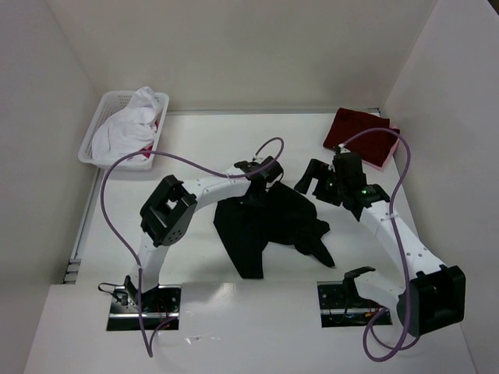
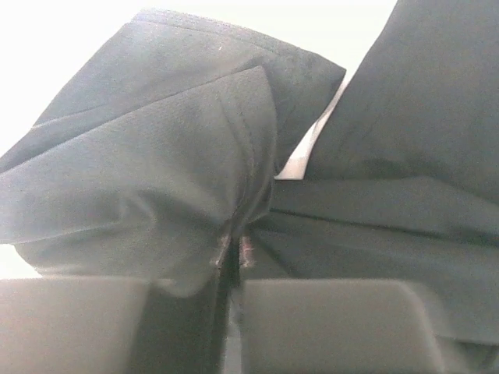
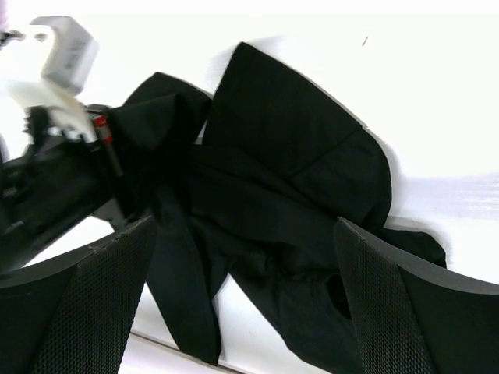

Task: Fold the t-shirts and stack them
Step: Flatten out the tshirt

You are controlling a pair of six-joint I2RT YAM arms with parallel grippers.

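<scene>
At the middle of the table [image 1: 203, 148], a black t-shirt [image 1: 257, 226] lies crumpled and unfolded, with one dark flap trailing toward the right arm's side. The left fingers [image 2: 327, 319] are down at the shirt's far edge, pressed almost together and pinching a raised fold of the black cloth. In the left wrist view a stitched seam is caught in the narrow slit between them, and cloth bunches up on either side. A sliver of white table shows through a gap between the folds. The right fingers [image 3: 390, 304] are spread wide over the shirt's right-hand part, with nothing gripped. In the right wrist view the cloth lies below and between the two mesh-faced pads; I cannot tell whether they touch it. The end of the left arm shows at that view's left edge, at the shirt's border. In the far right corner a dark red t-shirt [image 1: 355, 128] lies folded flat on a paler red piece [image 1: 387, 153] that juts out on its right side, well apart from the black one. In the far left corner a white lattice basket [image 1: 92, 136] stands near the wall, heaped with white cloth [image 1: 132, 125], with a bit of red cloth [image 1: 148, 152] at its near end. Purple cables [image 1: 104, 202] loop from both arms.
</scene>
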